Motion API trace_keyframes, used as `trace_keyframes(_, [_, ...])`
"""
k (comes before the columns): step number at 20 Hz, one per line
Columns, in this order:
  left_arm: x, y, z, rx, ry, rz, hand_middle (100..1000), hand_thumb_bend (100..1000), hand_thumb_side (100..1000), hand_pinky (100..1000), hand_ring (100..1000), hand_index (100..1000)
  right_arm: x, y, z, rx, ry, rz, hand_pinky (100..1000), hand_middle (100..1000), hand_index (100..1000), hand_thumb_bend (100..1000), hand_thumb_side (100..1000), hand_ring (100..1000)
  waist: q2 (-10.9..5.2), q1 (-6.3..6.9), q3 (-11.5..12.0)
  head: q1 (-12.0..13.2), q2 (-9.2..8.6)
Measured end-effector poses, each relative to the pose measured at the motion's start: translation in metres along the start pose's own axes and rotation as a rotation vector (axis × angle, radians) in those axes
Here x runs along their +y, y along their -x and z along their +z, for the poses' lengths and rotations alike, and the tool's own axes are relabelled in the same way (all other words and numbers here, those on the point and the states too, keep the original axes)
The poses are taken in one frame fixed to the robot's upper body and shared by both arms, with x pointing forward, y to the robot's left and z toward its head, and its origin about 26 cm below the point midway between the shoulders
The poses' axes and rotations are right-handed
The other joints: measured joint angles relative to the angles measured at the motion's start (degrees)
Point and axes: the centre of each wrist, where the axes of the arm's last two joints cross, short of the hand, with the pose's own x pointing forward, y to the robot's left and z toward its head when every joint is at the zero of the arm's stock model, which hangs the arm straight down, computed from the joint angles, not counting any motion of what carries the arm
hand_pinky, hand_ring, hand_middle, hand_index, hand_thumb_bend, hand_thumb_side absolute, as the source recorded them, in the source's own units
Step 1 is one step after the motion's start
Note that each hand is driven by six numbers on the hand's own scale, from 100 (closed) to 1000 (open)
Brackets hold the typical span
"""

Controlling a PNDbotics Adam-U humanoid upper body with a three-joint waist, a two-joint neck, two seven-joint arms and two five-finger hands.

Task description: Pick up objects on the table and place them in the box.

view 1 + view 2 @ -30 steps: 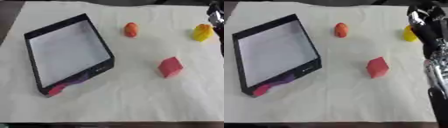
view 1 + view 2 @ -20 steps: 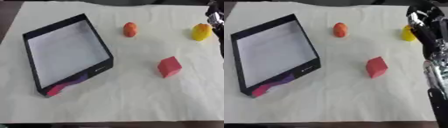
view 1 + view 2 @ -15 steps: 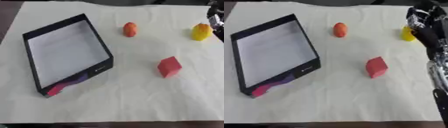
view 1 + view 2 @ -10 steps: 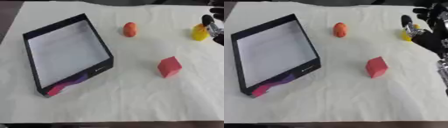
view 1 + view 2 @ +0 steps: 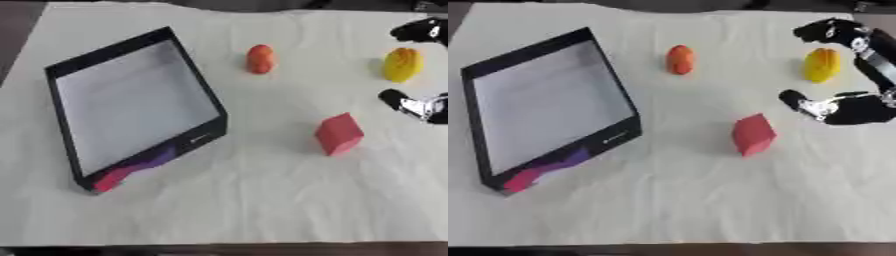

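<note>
A black box (image 5: 131, 107) with a pale floor stands tilted at the left; a purple thing (image 5: 156, 158) and a red thing (image 5: 108, 179) show at its near corner. An orange rounded object (image 5: 260, 58) lies behind the middle. A red cube (image 5: 752, 133) sits right of centre. A yellow object (image 5: 821, 64) lies at the far right. My right hand (image 5: 857, 106) is open well above the table, not yet around the yellow object: fingers (image 5: 829, 29) arch and the thumb (image 5: 798, 101) points out, neither touching it. The left hand is out of sight.
A creased white cloth (image 5: 245, 200) covers the table. Its front and left edges show dark table beyond.
My right hand, already open before, has turned so that its open span shows above the yellow object, thumb swinging down toward the red cube. The objects have not moved.
</note>
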Motion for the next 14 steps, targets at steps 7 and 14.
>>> trace_keyframes(7, [-0.001, 0.0, 0.001, 0.005, 0.01, -0.001, 768, 322, 623, 705, 633, 827, -0.007, -0.006, -0.01, -0.054, -0.199, 0.042, 886, 836, 889, 484, 400, 861, -0.23, -0.27, 0.66, -0.12, 0.0])
trace_keyframes(14, [-0.003, 0.001, 0.001, 0.006, 0.02, 0.0, 768, 320, 625, 705, 633, 826, -0.013, -0.013, -0.019, -0.076, -0.357, 0.046, 888, 839, 891, 487, 426, 865, -0.23, -0.28, 1.18, -0.35, 0.0])
